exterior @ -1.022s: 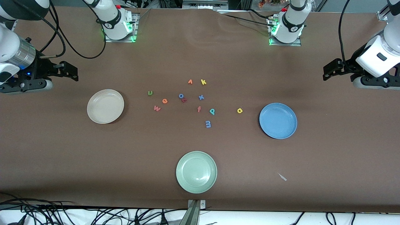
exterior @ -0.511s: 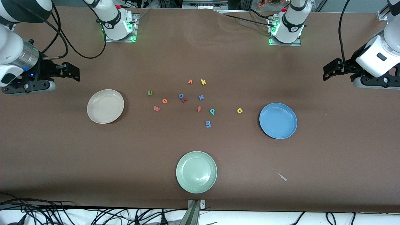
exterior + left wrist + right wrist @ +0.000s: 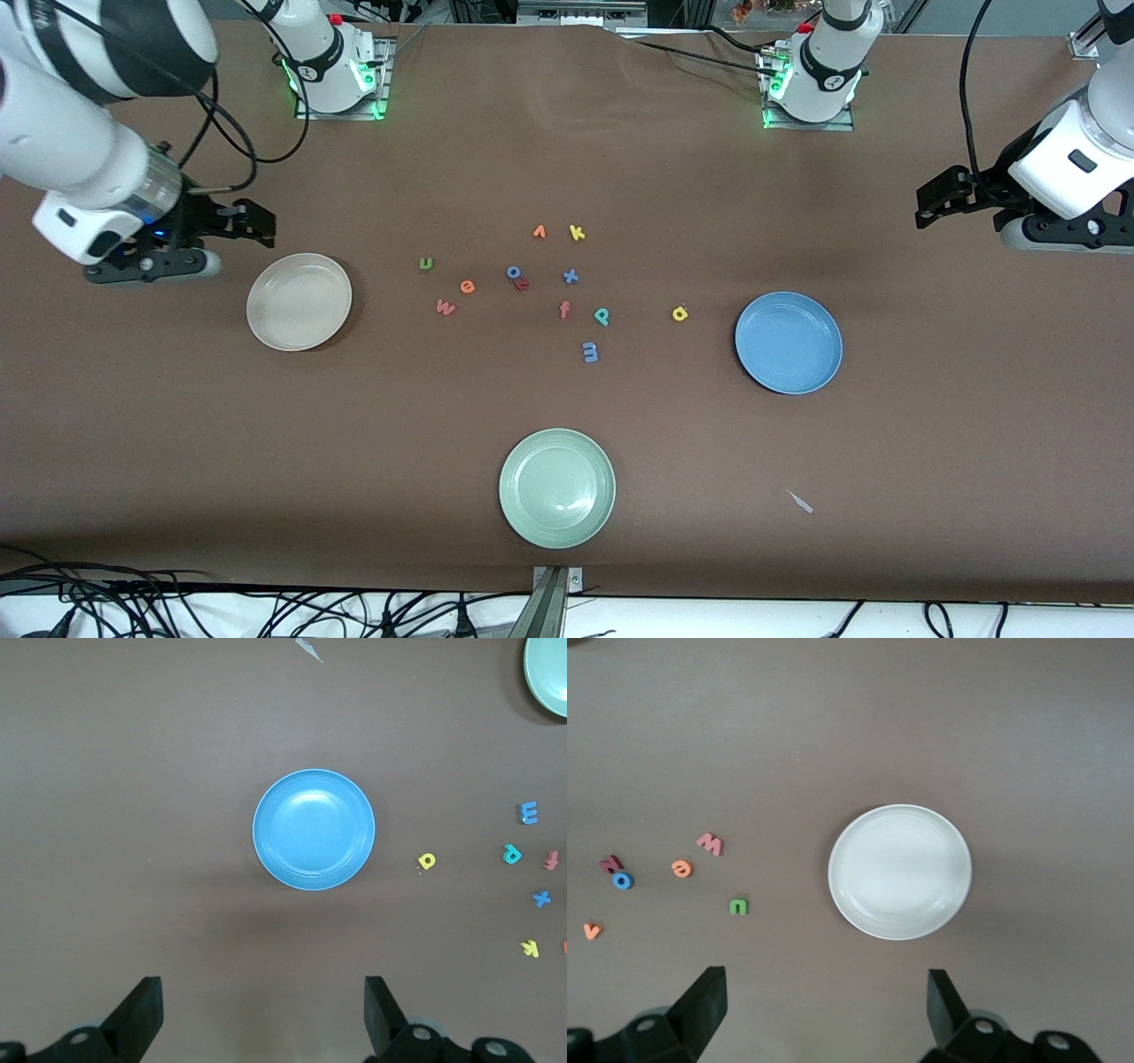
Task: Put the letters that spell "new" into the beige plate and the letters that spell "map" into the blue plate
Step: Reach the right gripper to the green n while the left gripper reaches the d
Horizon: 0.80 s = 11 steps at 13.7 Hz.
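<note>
Clerk: Front view first, right arm's end of the table?

Inspector: Right gripper (image 3: 257, 226) up over bare table, well toward the right arm's end from the pale green plate (image 3: 557, 487), fingers spread apart. Beige plate (image 3: 299, 302) farther from the camera than the pale green plate, toward that same end.

Clerk: Letters?

Inspector: All lying on the table, farther from the camera than the pale green plate. Olive-green n (image 3: 426, 263), pinkish-red w (image 3: 446, 307) and orange e (image 3: 467, 286) toward the right arm's end from it. Blue m (image 3: 591, 352) nearest to it, then teal p (image 3: 601, 315) and yellow a (image 3: 679, 313), toward the left arm's end.

Clerk: Remaining items?

Inspector: Blue plate (image 3: 788, 343) toward the left arm's end from the pale green plate, farther from the camera. Left gripper (image 3: 926, 208) waiting over the table well toward that end, fingers likewise apart.
</note>
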Each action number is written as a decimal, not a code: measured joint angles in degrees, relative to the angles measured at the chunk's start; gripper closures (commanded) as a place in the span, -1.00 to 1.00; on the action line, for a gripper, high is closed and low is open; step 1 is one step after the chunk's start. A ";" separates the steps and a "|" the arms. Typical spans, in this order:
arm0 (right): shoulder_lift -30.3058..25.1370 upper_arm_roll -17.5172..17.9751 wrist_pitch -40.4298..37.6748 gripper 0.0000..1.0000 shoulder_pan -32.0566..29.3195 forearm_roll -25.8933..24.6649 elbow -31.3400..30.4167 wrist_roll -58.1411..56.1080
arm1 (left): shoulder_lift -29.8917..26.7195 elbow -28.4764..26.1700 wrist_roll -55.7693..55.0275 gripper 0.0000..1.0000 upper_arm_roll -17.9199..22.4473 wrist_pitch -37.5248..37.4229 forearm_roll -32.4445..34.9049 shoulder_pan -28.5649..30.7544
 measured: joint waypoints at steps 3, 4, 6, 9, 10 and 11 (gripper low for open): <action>0.29 0.66 2.76 -0.99 1.50 0.00 -2.42 0.80 | 0.00 0.00 0.00 -1.00 0.00 0.00 0.00 0.00; 0.36 0.69 3.77 -0.99 1.98 0.00 -3.43 0.84 | 0.00 0.00 0.00 -1.00 0.00 0.00 0.00 0.00; 0.43 1.19 6.44 -0.99 2.34 0.01 -6.27 2.02 | 0.00 0.00 0.00 -1.00 0.00 0.00 0.00 0.00; 0.44 3.95 9.83 -0.99 2.43 0.03 -10.62 7.68 | 0.00 0.00 0.00 -1.00 0.00 0.00 0.00 0.00; 0.42 4.92 11.09 -1.00 2.52 0.03 -12.02 9.57 | 0.00 0.00 0.00 -1.00 0.00 0.00 0.00 0.00; 0.39 5.70 12.64 -0.99 2.63 0.04 -13.63 11.17 | 0.00 0.00 0.00 -1.00 0.00 0.00 0.00 0.00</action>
